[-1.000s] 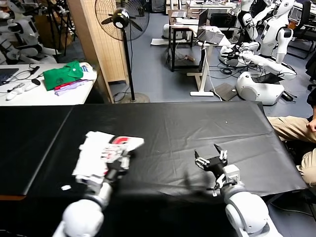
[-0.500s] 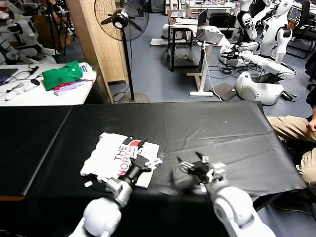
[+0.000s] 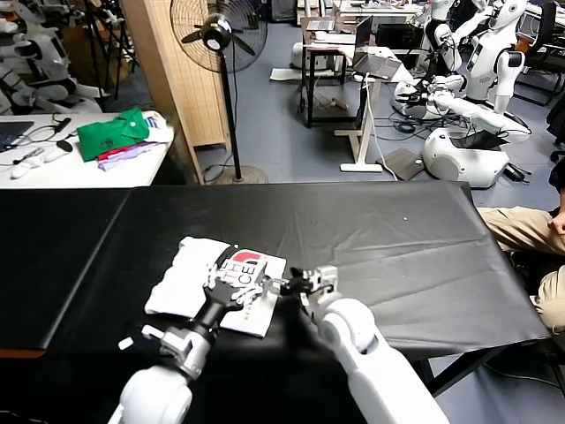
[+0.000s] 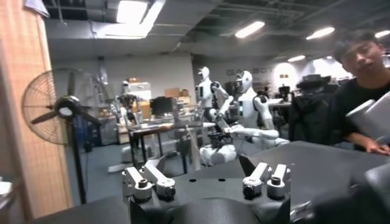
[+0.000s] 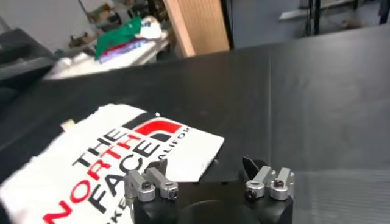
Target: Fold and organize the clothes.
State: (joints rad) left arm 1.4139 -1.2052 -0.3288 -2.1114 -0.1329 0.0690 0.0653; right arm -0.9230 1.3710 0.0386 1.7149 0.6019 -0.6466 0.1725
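One white T-shirt lies folded into a small flat packet on the black table, logo side up, near the table's front edge — so the folding looks nearly done. What may be left is tidying it or moving it to its spot. Two grippers are here. The left gripper hovers over the shirt with fingers apart, holding nothing. The right gripper sits just beside the shirt's edge, fingers apart too — empty.
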